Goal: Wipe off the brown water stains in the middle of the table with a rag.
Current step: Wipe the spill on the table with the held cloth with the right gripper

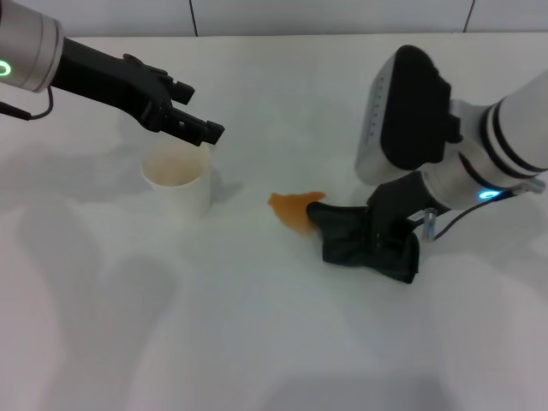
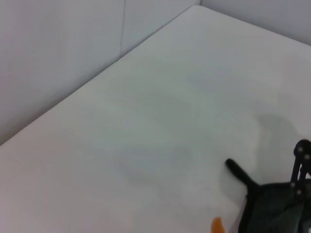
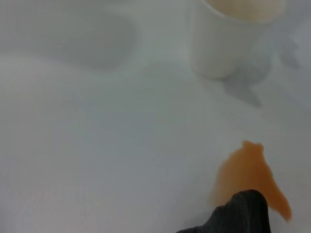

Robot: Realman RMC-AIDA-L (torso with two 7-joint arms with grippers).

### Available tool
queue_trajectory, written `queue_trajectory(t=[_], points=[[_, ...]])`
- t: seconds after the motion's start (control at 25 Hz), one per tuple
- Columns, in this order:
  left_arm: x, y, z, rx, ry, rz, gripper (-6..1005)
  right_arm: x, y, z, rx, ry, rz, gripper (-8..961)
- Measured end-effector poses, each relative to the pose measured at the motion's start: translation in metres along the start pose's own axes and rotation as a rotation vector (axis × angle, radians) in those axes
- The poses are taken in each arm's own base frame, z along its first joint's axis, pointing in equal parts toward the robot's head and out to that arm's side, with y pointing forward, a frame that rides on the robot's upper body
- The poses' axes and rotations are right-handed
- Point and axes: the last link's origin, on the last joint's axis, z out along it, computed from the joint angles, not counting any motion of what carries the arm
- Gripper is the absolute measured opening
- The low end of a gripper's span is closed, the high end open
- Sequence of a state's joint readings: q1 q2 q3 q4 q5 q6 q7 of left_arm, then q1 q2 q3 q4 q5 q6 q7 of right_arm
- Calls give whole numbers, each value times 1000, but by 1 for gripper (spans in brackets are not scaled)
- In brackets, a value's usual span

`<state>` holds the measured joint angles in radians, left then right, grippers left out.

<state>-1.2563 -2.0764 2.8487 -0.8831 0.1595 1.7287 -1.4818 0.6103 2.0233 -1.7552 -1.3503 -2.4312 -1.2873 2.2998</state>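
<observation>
We see the table [image 1: 257, 342], a wide white surface that fills almost the whole head view, with the wall behind its far edge. Our right arm comes in from the right edge, and the right gripper [image 1: 396, 224] is down on the rag [image 1: 364, 235]; the fingers seem to be pressed into the dark folds, but the cloth hides them, so we cannot tell how wide they stand or if they really grip it. The rag lies near the middle of the table, a little toward the right edge, and its left tip touches and covers a part of the brown water stains [image 1: 294, 208]. In the right wrist view the cloth tip overlaps the near side of the orange patch. Our left arm reaches from the far left corner, and the left gripper [image 1: 199, 128] hangs above the white cup [image 1: 178, 180], holding nothing, its fingers wide open. The cup stands upright, left of the stains and apart from them.
</observation>
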Motion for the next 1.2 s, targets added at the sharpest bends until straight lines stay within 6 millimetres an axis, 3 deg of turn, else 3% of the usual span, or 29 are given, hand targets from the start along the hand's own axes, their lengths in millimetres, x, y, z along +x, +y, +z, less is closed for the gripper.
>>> queue_trajectory(t=[0.72, 1.2], points=[[0, 1, 1, -5, 0, 1, 894, -49, 34, 23, 18, -24, -306, 76], [2, 2, 4, -18, 2, -5, 894, -37, -3, 34, 223, 2, -241, 76]])
